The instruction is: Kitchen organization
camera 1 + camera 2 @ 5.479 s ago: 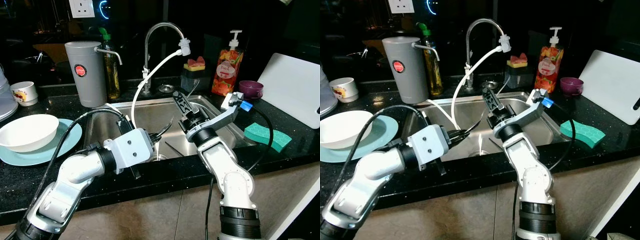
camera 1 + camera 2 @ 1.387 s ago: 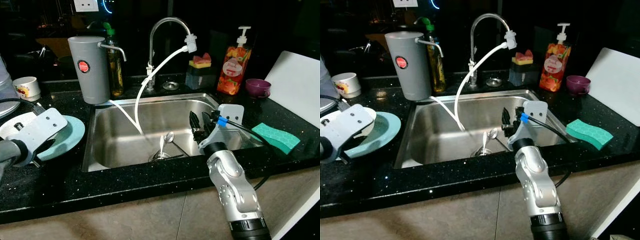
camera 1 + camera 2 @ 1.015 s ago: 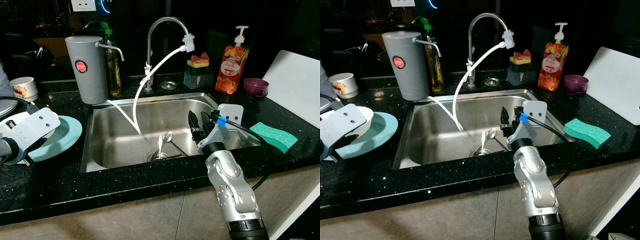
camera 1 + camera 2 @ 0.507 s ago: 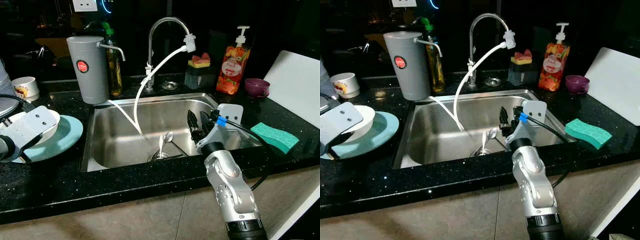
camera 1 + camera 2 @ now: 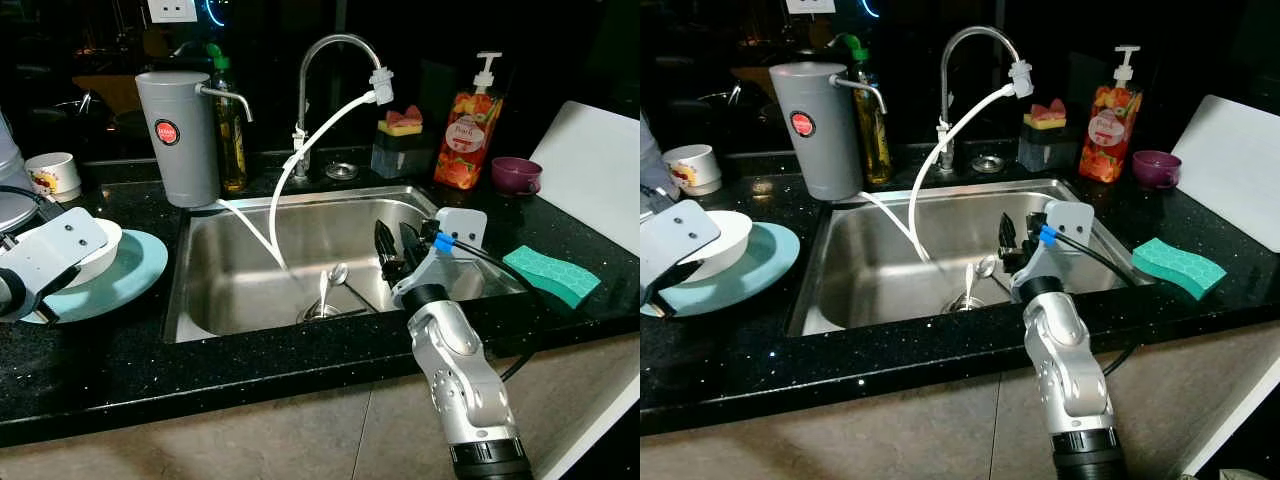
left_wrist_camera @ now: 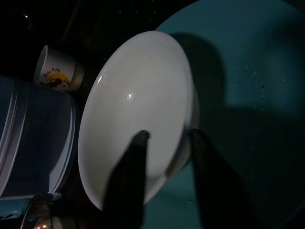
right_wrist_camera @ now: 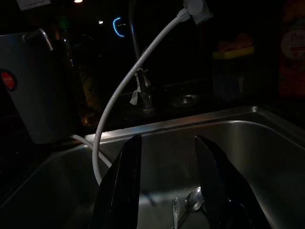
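Jaws parted: left gripper [image 6: 164,183] astride white ceramic bowl [image 6: 138,109] rim, ungrasped; right gripper [image 7: 167,186] empty; steel spoon [image 5: 327,285] left in sink [image 5: 240,250]

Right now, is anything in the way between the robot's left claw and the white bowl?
Nothing visible is. The left gripper is already at the white bowl on the teal plate, open, one finger over the bowl's inside, the other outside its rim.
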{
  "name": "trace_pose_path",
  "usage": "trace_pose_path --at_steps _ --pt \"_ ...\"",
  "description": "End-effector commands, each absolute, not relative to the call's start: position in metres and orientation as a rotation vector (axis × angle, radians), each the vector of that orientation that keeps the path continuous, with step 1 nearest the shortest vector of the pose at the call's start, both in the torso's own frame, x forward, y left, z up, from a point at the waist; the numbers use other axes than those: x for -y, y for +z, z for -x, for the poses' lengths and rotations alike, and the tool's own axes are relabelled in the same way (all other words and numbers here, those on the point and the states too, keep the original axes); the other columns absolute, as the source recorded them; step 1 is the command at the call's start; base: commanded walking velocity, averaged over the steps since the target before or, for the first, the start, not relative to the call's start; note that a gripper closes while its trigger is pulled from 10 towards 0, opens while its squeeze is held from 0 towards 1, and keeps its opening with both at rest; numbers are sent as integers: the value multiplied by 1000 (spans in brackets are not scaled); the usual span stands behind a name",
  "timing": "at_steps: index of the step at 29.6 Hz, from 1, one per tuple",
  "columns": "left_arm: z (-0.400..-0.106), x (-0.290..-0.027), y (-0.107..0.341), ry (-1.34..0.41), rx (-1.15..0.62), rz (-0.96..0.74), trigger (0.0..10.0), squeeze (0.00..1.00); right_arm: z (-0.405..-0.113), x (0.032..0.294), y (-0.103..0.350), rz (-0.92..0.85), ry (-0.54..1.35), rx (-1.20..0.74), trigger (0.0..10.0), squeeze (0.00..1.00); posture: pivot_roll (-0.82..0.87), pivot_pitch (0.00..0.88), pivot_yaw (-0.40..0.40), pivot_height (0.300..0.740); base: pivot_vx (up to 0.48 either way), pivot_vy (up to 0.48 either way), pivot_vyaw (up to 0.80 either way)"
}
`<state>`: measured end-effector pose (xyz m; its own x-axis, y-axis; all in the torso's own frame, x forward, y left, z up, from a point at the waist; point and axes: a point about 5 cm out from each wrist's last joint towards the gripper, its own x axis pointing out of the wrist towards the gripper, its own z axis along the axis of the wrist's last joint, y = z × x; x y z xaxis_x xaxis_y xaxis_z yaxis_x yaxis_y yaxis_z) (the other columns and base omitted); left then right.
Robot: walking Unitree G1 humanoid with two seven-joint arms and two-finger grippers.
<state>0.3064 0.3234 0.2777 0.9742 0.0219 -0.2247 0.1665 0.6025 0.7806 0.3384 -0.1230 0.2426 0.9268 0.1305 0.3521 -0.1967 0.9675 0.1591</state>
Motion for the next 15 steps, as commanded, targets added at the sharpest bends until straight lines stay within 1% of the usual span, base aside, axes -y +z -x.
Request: trace_pose_path --at_steps 1,2,3,7,13,15 --pt "-309 -323 277 -90 -222 -919 10000 1000 -337 124 246 -194 174 355 10000 0 179 88 -18 740 0 0 0" --pt "-310 -322 278 -84 -220 -918 10000 1000 -337 125 246 -195 170 356 10000 0 176 87 -16 740 0 0 0" --pt "-311 -323 279 -73 -217 -911 10000 0 -336 126 246 -196 165 356 10000 0 175 86 -15 740 0 0 0" --pt "-314 -324 280 -64 -222 -900 10000 0 -335 125 244 -202 161 352 10000 0 176 85 -12 740 0 0 0" --pt "-318 -322 283 -116 -231 -881 10000 0 -335 122 244 -206 168 353 10000 0 183 82 -9 740 0 0 0" --pt "-320 -317 293 -135 -194 -864 10000 0 -336 122 245 -208 167 357 10000 0 188 78 -6 740 0 0 0"
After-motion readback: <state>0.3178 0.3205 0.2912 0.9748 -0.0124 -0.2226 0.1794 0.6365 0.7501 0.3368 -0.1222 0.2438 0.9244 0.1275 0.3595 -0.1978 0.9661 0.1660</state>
